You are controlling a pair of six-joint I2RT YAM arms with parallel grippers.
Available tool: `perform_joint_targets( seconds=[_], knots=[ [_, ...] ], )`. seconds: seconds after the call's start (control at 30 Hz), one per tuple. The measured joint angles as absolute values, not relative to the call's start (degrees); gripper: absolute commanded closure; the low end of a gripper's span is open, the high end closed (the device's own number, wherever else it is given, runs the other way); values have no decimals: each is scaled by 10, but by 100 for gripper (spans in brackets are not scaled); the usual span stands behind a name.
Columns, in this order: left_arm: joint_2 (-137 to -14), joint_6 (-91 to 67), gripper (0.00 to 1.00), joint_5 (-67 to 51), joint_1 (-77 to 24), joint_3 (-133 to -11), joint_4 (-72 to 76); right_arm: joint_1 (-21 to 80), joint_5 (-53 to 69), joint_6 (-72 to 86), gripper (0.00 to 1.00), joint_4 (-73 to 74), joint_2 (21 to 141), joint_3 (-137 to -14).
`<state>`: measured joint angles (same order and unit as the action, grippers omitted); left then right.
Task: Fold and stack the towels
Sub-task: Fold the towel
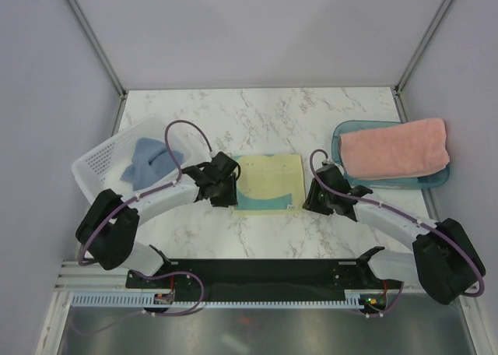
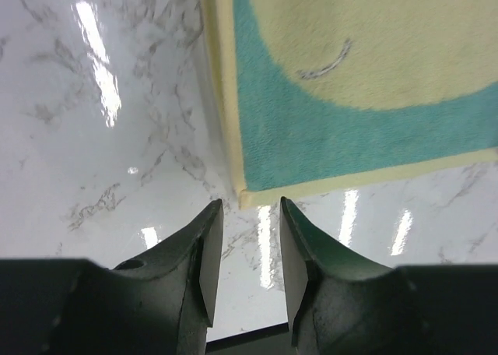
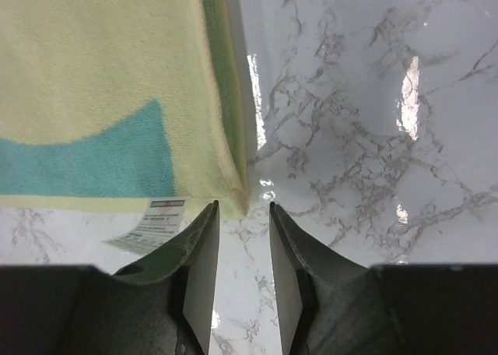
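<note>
Terry cloth dead centre: the pale-yellow-and-teal towel [image 1: 269,183] lies flat on the marble table [image 1: 272,114], and everything gets called from it. The left gripper [image 2: 247,207] sits low at its near-left corner, jaws spread with only bare marble between them, the corner just ahead of the tips. The right gripper [image 3: 243,209] mirrors it at the near-right corner, also parted and pinching nothing, with the small tag [image 3: 152,224] poking out just to its left.

My read is that 2 arms on 2 near corners is about keeping the near hem straight, so both ends can be worked together.

From above the towel looks close to square, a touch longer side to side, so its long axis runs from one gripper to the other. The teal band curves along the near-left part. Its right edge looks doubled, like a fold.

Right of that towel and farther back, the salmon-pink towel [image 1: 394,148] lies folded across the teal tray [image 1: 340,137], long axis also side to side. Left of it, the blue-grey towel [image 1: 152,162] slumps unfolded in the white basket [image 1: 97,164].
</note>
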<state>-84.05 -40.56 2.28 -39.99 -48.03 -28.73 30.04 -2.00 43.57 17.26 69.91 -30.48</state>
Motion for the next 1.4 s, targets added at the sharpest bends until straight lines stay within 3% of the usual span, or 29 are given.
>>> perform_joint_targets(
  seconds=[0.23, 0.43, 0.63, 0.87, 1.17, 1.37, 1.4],
  knots=[
    [-849, -374, 60, 53, -377, -598, -310, 300, -41, 413, 60, 229, 676, -397],
    [-964, -320, 65, 60, -334, -699, -288, 296, -66, 324, 83, 197, 837, -552],
    [-1059, -290, 69, 59, -301, -745, -276, 270, -90, 248, 91, 156, 969, -626],
    [-1143, -271, 69, 59, -273, -795, -265, 226, -92, 208, 89, 123, 1054, -644],
    [-1152, -264, 65, 59, -272, -802, -260, 216, -84, 185, 87, 84, 1078, -647],
    [-1141, -247, 54, 53, -270, -806, -261, 202, -71, 168, 73, 107, 1066, -651],
    [-1134, -239, 53, 48, -269, -807, -261, 193, -56, 164, 66, 116, 1060, -654]
  ],
)
